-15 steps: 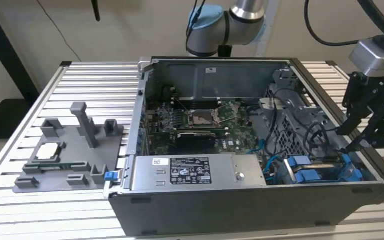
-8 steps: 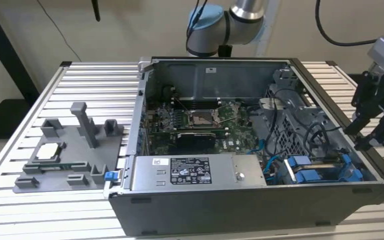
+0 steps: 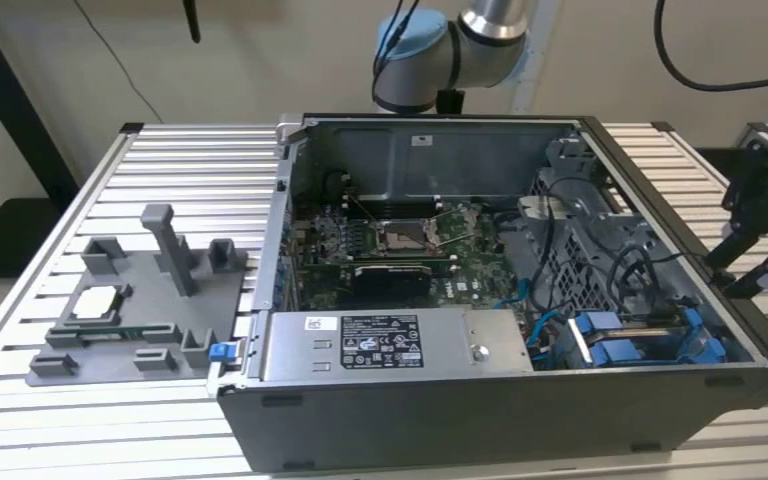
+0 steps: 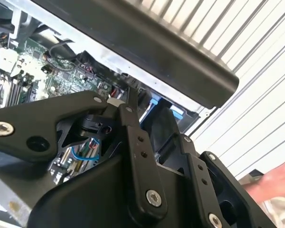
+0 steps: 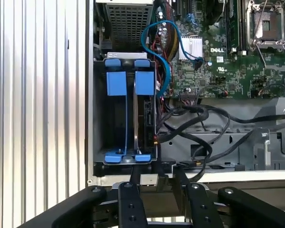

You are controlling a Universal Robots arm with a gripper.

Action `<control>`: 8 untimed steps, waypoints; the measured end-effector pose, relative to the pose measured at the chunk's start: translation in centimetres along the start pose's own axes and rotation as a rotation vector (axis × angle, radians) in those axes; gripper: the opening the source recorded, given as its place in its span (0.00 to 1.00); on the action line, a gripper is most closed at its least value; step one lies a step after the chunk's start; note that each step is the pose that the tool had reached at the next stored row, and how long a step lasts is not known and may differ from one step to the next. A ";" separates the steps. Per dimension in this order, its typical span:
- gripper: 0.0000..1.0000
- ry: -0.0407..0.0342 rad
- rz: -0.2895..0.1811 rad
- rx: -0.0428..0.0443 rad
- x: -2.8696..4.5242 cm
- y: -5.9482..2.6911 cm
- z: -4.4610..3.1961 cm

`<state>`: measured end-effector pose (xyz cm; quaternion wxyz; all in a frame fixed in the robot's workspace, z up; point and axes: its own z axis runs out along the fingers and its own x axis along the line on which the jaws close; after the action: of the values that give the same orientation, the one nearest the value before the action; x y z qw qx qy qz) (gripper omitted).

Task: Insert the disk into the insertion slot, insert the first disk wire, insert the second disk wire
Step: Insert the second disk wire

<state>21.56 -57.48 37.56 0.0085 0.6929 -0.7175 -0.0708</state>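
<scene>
computer case point(image 3: 491, 425) open on slatted table point(image 3: 104, 430) | grey jig point(image 3: 144, 320) — the exterior view's left | motherboard point(image 3: 357, 240) inside

Just ahead of the matt black gripper point(image 5: 157, 192): smooth blue plastic tabs point(image 5: 117, 83), dull grey sheet-metal case point(image 5: 270, 118), ribbed silvery table point(image 5: 38, 95).

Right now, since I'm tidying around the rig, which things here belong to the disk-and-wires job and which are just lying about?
Job: blue plastic disk carriers in the bay; grey perforated metal drive cage; thin blue looped cable; black cable bundle (likely).
Lying about: grey plastic fixture tray on the exterior view's left; silver labelled power supply box; a person's hand.
</scene>
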 end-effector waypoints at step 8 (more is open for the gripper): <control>1.00 -0.0250 0.041 -0.0097 0.02 -0.12 0.29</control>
<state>21.65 -57.48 37.26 0.0044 0.6770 -0.7313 -0.0828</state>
